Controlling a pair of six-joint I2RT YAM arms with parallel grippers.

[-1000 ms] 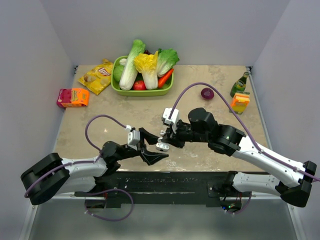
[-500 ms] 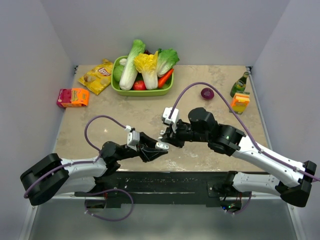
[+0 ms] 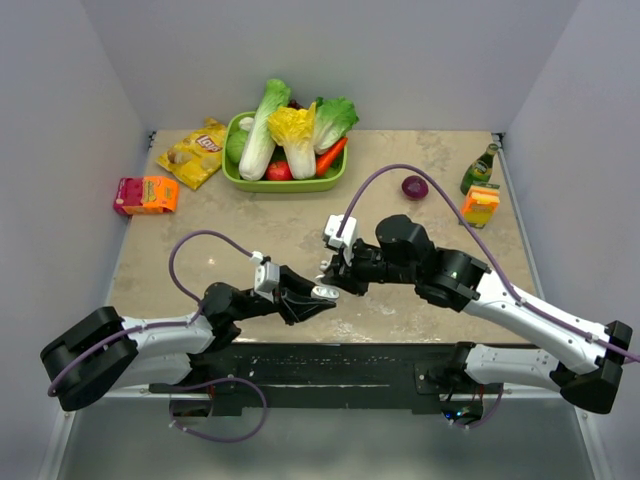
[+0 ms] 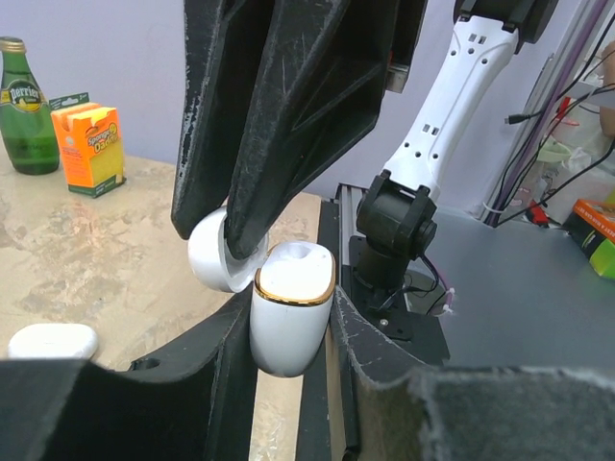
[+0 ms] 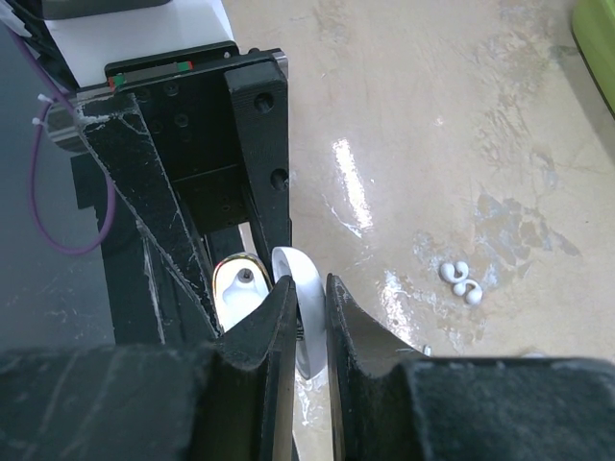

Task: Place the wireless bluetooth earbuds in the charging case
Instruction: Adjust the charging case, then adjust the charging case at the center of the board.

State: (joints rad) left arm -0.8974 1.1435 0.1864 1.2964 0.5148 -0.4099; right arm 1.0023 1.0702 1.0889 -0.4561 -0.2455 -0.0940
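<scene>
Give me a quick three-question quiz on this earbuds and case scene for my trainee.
1. True or false: both earbuds sit inside the charging case.
2. Whose jaws clamp the case's base? A left arm, B right arm, C neither.
3. Fill in: the right gripper pinches the case's ____.
Key: 1 false, they lie on the table. 2 A, the left gripper. 3 lid.

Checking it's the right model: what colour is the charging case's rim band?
Gold, around the white charging case; clearest in the left wrist view.
</scene>
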